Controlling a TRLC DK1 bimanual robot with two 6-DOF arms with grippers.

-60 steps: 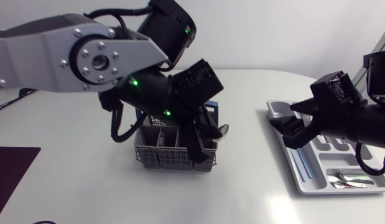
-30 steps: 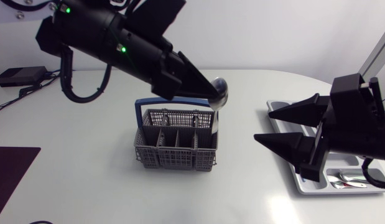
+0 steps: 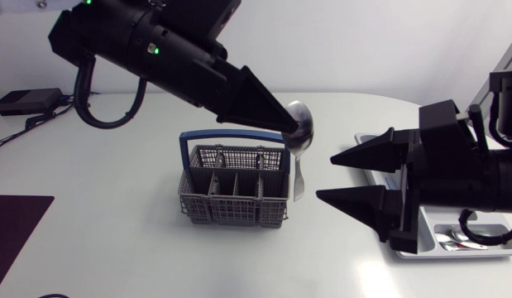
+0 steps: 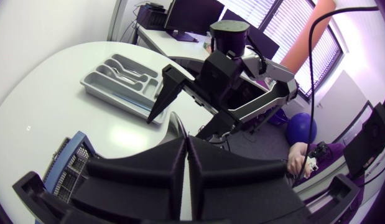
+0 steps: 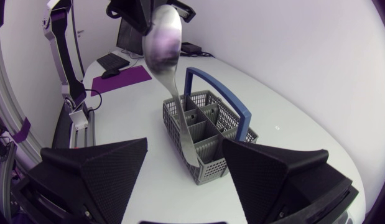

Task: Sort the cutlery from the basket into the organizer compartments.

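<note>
White, rounded table [image 3: 140, 248] against a pale wall, viewed from above. At centre, left gripper [image 3: 282, 124]: two matte black wedge fingers pressed together on the bowl of a polished steel spoon [image 3: 299, 141]. Hangs handle-down in the air, just beside one end of a grey mesh cutlery basket with a blue carrying handle [image 3: 231, 194]; contact with the basket wall impossible to judge. Just beyond the spoon, right gripper [image 3: 324, 179], fingers spread wide and aimed at it, touching nothing. From the right wrist view, spoon ahead of the gap, not yet inside. Behind that gripper, a grey plastic organizer tray [image 3: 370, 142] with long compartments.

Judged partly done: a few silver spoons [image 3: 466, 240] already lying in the tray's near compartment, and blue-handled pieces [image 4: 133, 107] in a long slot. Left to do: this spoon into the tray, probably by way of a handover, plus anything remaining in the basket.

Basket contents hard to make out through the mesh. Much of the tray covered by the right arm. In the left wrist view, most of the spoon hidden behind the closed fingers.
</note>
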